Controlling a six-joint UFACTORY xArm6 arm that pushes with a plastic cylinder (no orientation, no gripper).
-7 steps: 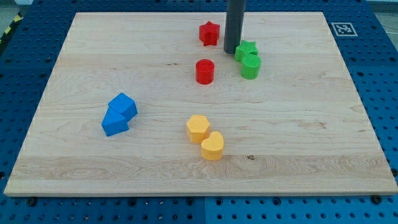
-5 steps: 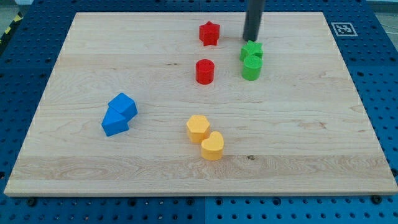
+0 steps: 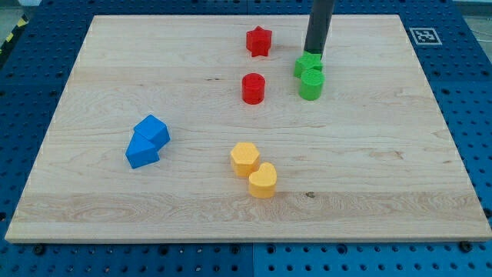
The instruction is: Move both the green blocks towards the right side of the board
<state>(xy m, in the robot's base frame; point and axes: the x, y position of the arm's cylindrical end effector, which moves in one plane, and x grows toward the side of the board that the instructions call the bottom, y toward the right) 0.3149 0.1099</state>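
On the wooden board [image 3: 384, 154], two blue blocks [image 3: 147, 141] touch at the view's left. Two yellow blocks [image 3: 254, 169] touch near the middle, below a red cylinder [image 3: 253, 88] and red star [image 3: 259, 41]. Right of these, a green star [image 3: 307, 65] touches a green cylinder [image 3: 310, 85]. My tip [image 3: 314, 55], a bare rod with no pincer, meets the star's top edge.

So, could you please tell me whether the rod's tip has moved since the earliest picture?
Yes. My tip has gone toward the view's right: it was left of the green star block and now sits at that block's top edge, farther from the red star block.
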